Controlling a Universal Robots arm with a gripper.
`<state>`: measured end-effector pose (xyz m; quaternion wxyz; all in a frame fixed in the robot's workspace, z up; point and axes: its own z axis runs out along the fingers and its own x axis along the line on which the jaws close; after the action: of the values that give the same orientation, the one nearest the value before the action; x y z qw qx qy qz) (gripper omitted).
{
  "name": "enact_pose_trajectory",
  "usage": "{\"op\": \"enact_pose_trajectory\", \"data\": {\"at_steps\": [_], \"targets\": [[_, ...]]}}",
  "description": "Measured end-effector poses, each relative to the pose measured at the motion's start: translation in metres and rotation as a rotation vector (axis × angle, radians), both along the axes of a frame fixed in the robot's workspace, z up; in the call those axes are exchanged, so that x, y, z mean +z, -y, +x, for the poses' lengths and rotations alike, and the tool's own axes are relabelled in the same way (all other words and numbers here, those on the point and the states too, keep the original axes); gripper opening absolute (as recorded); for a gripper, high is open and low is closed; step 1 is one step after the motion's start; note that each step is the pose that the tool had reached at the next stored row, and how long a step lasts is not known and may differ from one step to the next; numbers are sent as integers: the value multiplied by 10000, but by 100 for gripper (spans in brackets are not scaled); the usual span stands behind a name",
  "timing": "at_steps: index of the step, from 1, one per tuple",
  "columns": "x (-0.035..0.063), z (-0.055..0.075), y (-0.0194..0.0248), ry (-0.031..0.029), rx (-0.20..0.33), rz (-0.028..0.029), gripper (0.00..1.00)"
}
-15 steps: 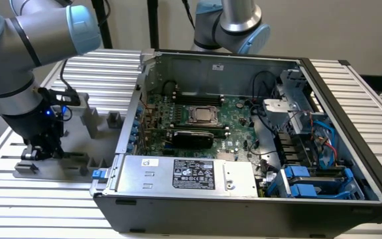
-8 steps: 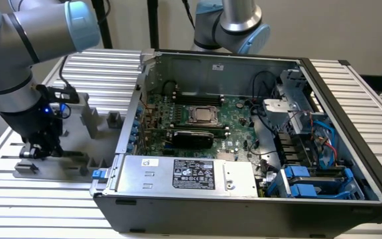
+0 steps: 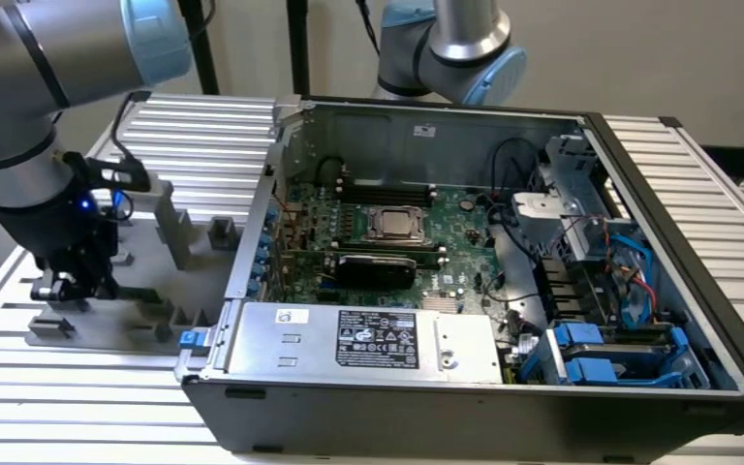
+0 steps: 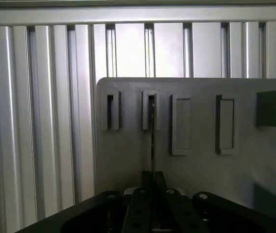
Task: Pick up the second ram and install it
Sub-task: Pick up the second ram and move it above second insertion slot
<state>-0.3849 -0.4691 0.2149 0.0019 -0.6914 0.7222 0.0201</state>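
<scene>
My gripper is down on the grey holder plate at the exterior view's left, outside the computer case. In the wrist view the second ram appears edge-on as a thin dark strip. It runs from a narrow slot in the grey holder plate back into my gripper. The black fingers are pressed together on its near end. Inside the open case lies the green motherboard with its square silver processor.
The open black computer case fills the middle and the exterior view's right, with a silver power supply at its front and blue drive bays. A second robot arm stands behind it. Ribbed aluminium table surrounds the plate.
</scene>
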Motion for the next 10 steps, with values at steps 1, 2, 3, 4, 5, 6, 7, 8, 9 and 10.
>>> {"op": "enact_pose_trajectory", "data": {"at_steps": [1, 2, 3, 4, 5, 6, 7, 8, 9, 10], "targets": [[23, 0, 0, 0, 0, 1, 14], [49, 0, 0, 0, 0, 0, 14], [77, 1, 0, 0, 1, 1, 14], [110, 1, 0, -2, 1, 0, 14], [146, 1, 0, -2, 1, 0, 14], [185, 1, 0, -2, 0, 0, 14], [229, 1, 0, -4, 0, 0, 14], [275, 1, 0, -5, 0, -1, 14], [320, 3, 0, -6, 1, 0, 14], [368, 4, 0, -11, 0, -1, 14]]}}
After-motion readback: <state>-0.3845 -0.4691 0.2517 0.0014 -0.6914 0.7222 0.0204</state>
